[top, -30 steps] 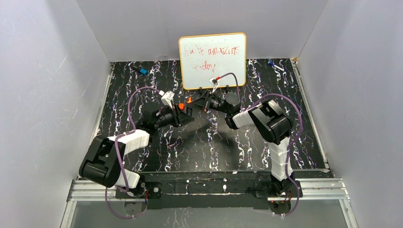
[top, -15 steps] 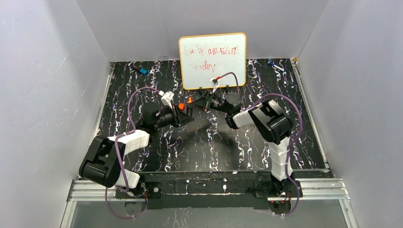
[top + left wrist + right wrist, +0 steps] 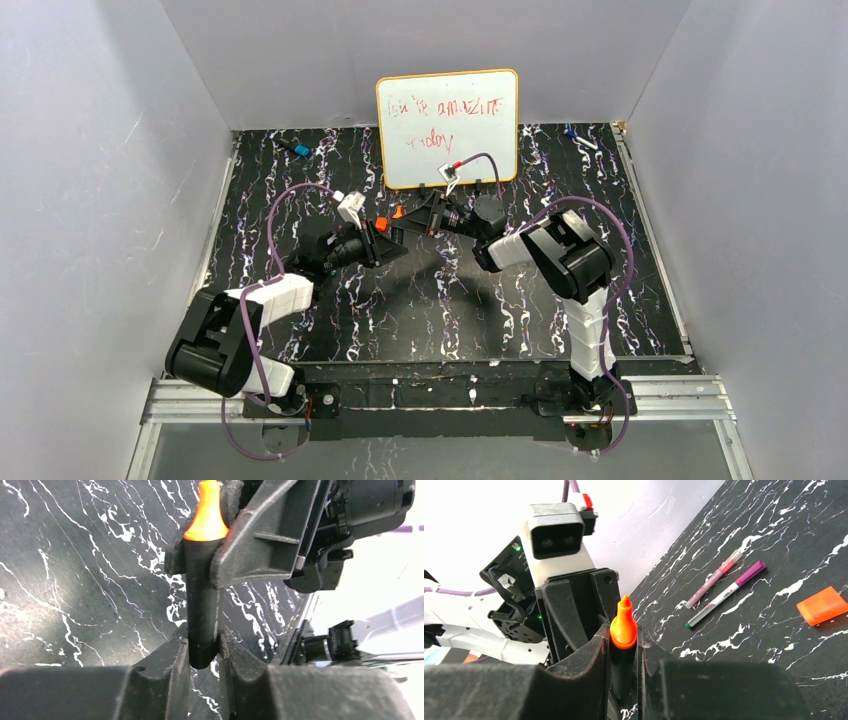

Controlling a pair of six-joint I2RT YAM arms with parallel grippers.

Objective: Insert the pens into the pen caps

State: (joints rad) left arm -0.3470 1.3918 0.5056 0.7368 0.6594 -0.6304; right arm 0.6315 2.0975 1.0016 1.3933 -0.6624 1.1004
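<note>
**One marker aloft, two pens and a cap lying loose**

The black marker (image 3: pixel 202 605) is held off the table (image 3: pixel 804 545) with its orange nib bare. The right gripper (image 3: pixel 624 632) clamps it just below the nib, and its rear end sits between the fingers of the left gripper (image 3: pixel 204 632). The orange cap (image 3: pixel 822 606) lies flat on the table (well apart from the marker). Near the cap, two slim pens lie side by side, almost parallel: a pale pink pen (image 3: pixel 714 580) and a white pen (image 3: pixel 719 600) with a purple end.
</note>
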